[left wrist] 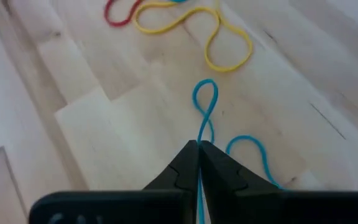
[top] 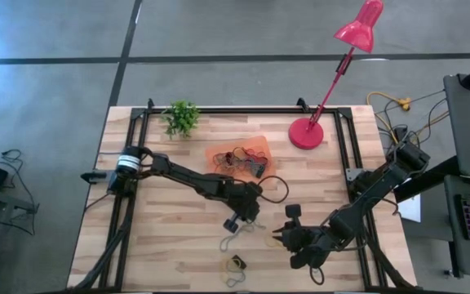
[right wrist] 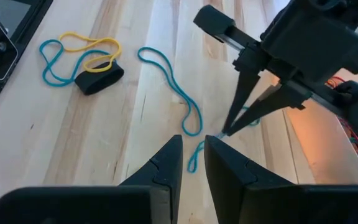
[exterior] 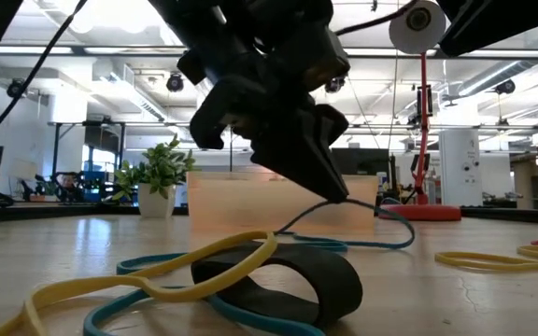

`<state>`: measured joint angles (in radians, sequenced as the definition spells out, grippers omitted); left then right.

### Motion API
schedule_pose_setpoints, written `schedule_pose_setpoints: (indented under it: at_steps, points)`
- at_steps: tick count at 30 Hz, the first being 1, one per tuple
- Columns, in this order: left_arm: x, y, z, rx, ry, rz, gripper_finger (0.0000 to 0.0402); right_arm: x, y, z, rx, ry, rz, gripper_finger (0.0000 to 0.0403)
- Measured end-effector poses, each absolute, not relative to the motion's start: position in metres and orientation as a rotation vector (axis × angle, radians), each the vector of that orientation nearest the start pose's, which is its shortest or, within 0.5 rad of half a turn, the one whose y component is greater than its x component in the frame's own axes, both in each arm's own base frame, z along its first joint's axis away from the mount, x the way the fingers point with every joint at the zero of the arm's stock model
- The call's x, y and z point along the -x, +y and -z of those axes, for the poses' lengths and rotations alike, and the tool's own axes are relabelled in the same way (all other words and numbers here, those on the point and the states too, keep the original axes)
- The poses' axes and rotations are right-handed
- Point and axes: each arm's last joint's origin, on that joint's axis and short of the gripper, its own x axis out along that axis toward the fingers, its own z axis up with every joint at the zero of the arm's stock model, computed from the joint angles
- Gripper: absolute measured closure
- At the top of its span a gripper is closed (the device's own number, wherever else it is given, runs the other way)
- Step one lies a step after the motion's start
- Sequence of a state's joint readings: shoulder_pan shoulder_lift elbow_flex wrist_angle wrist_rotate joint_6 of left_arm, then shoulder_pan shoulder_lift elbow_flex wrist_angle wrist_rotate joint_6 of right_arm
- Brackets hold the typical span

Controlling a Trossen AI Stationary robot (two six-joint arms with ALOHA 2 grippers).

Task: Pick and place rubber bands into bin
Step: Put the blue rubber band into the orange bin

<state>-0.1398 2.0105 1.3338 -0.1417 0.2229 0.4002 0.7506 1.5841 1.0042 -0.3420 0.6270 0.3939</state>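
My left gripper [top: 238,219] hovers over the middle of the table, shut on a thin blue rubber band [left wrist: 205,99]. My right gripper [right wrist: 195,163] waits just to its right, a little above the wood. Its fingers stand a narrow gap apart with nothing between them. The orange bin [top: 219,152] sits behind them with several bands inside. More rubber bands lie loose near the front edge: a wide black one [right wrist: 98,78] tangled with a yellow and a blue one, and a long blue loop [right wrist: 173,87]. My left gripper pinches the blue band between its two fingertips, on a short stretch [left wrist: 199,135] where the strands run together. The fingers slant down from above. The band hangs slack below the tips, twisted into a figure eight, and its lower part [exterior: 381,231] lies on the table.
A red desk lamp stands on its round base [top: 306,133] at the back right, and a small potted plant [top: 182,118] at the back left. Yellow [left wrist: 219,37] and red [left wrist: 118,12] bands lie beyond the left gripper. Black frame rails [top: 139,122] run along the table's edges.
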Motion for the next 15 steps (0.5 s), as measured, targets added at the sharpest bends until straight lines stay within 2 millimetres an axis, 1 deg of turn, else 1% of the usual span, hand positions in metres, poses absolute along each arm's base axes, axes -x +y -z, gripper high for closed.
schedule_pose_setpoints:
  at_steps: [3,7,13,15]
  points:
    - [-0.421,-0.065,-0.17,-0.362,0.735,0.466,0.0401,-0.243,0.203,-0.211,0.211,0.713,0.027,0.0346]
    - [-0.419,-0.065,-0.181,-0.403,0.719,0.401,0.0401,-0.243,0.203,-0.21,0.208,0.717,0.029,0.0346]
    - [-0.412,-0.066,-0.202,-0.458,0.687,0.323,0.0401,-0.242,0.202,-0.209,0.201,0.73,0.039,0.0346]
    - [-0.409,-0.065,-0.212,-0.473,0.665,0.298,0.0401,-0.242,0.202,-0.21,0.195,0.73,0.041,0.0346]
